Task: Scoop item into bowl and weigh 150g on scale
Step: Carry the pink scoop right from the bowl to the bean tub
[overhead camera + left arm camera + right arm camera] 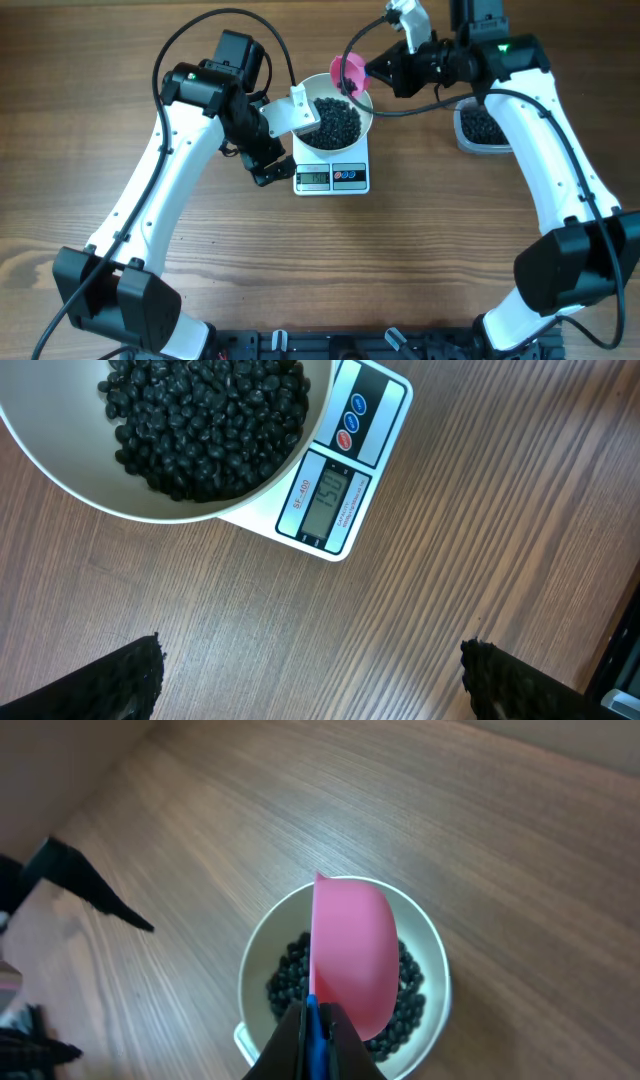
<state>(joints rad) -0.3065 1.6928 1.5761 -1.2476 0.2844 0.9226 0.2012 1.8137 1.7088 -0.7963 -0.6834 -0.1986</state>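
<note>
R gripper (312,1038) clamped on handle of pink scoop (350,955), scoop tilted edge-on above the bowl (432,960), which sits on the scale (335,470). Black beans (205,420) heaped in bowl; more in clear tub (485,128) right of scale. L gripper (312,678) just left of scale, jaws wide apart, holding nothing.

Scale digits small overhead, readable in left wrist view. Cropped at top and left in left wrist view: bowl (70,455). Half hidden behind right arm (545,140): clear tub (462,135).
</note>
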